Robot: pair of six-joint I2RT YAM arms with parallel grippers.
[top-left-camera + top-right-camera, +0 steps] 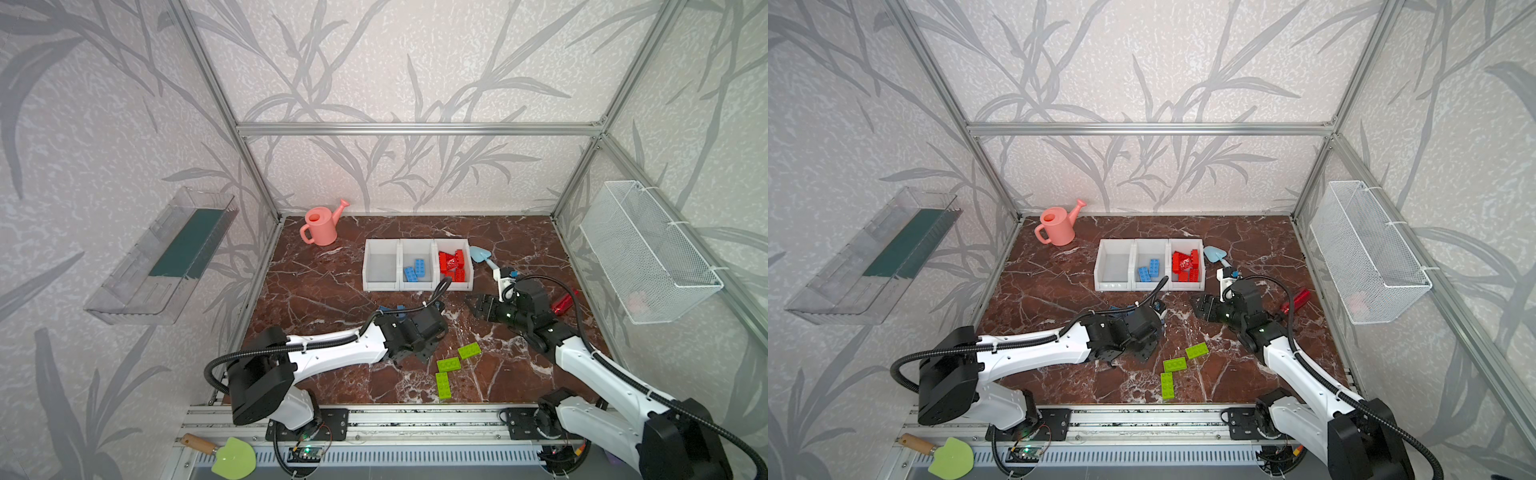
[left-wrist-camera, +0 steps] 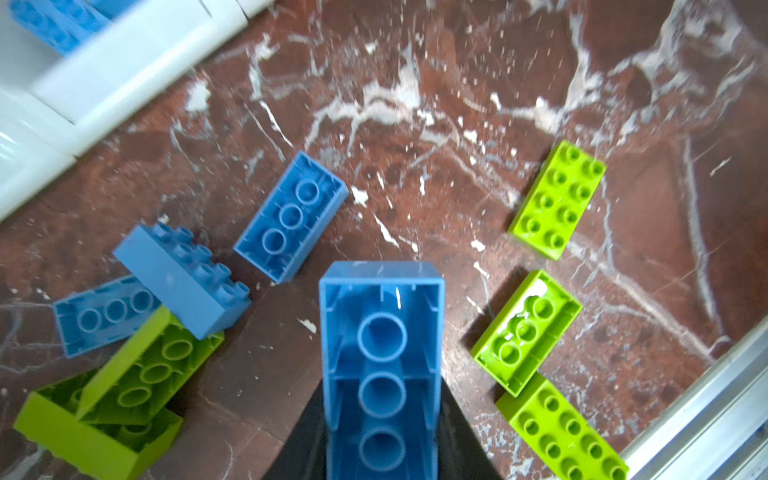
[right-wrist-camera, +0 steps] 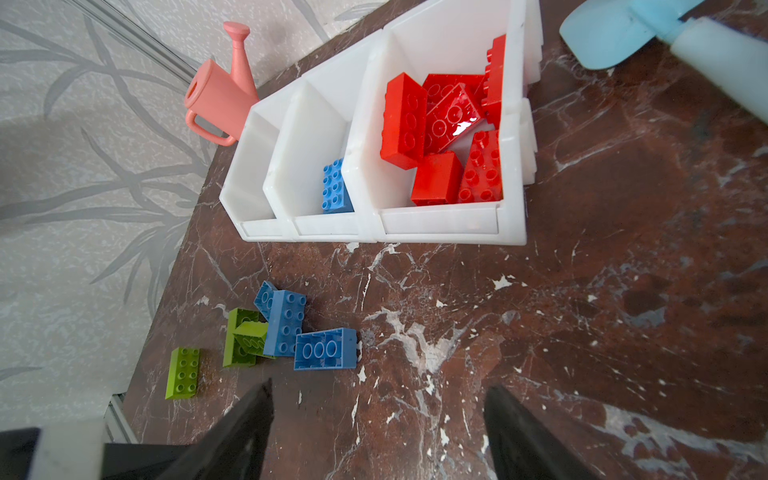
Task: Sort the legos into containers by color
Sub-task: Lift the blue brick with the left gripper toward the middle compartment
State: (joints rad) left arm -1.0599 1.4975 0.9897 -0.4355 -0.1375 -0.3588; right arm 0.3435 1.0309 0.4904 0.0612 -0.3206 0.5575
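Note:
My left gripper [image 2: 381, 415] is shut on a blue lego [image 2: 380, 324], held hollow side toward the camera just above the table. Around it lie loose blue legos [image 2: 291, 216] and lime green legos [image 2: 557, 199], some stacked in a heap [image 2: 149, 365]. In both top views three green legos [image 1: 449, 365] show near the front. The containers [image 1: 417, 286] stand in a row: the left one empty, the middle with two blue legos [image 1: 415, 269], the right with several red legos [image 1: 453, 264]. My right gripper [image 3: 378, 388] hangs open and empty in front of the containers' right end [image 1: 473, 305].
A pink watering can [image 1: 322, 226] stands at the back left. A light blue trowel [image 1: 482, 255] lies right of the containers, and a shiny red object [image 1: 565, 303] behind my right arm. A wire basket [image 1: 648, 253] and a clear tray [image 1: 166, 257] hang on the side walls.

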